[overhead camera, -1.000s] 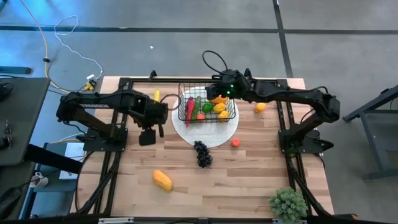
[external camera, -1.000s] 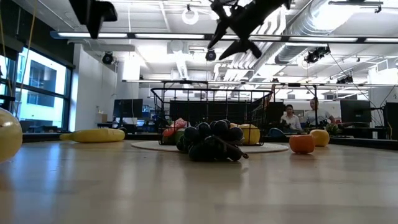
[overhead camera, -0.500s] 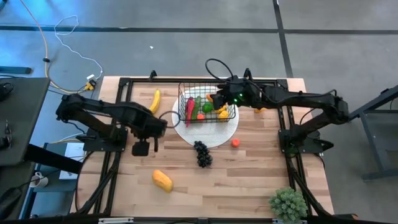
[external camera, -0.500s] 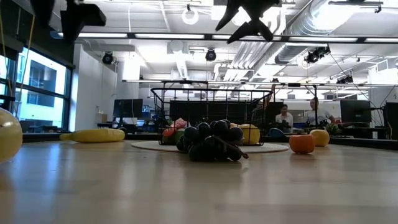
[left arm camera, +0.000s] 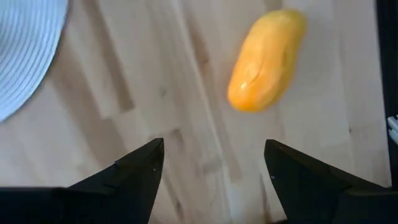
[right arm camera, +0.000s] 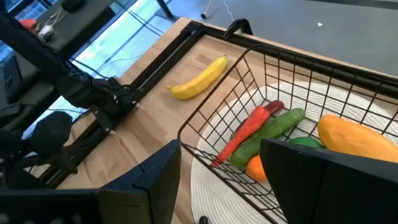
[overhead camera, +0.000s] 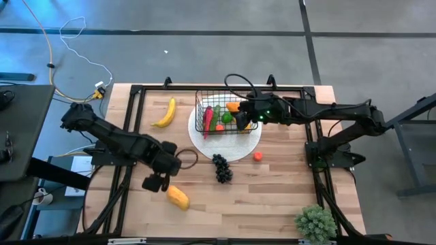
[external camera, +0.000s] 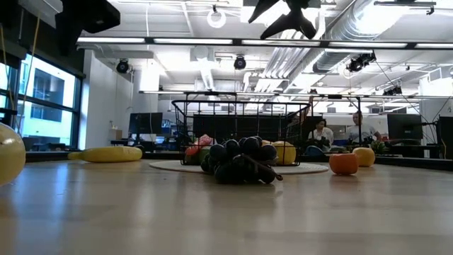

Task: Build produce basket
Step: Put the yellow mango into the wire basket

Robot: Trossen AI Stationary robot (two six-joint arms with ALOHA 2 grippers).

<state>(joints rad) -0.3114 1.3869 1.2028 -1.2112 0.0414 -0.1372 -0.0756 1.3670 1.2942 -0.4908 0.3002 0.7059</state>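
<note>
Sitting in the basket (overhead camera: 226,117): chili (right arm camera: 246,132), cucumber (right arm camera: 268,132).

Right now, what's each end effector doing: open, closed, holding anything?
Left end effector: open, empty, above the yellow-orange fruit on the table.
Right end effector: open, empty, over the basket.

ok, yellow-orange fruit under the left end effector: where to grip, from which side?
Probably from straight above, across the narrow middle of the yellow-orange fruit. It lies flat and elongated on the table, nothing touching it. The left end effector is open, near it.
</note>
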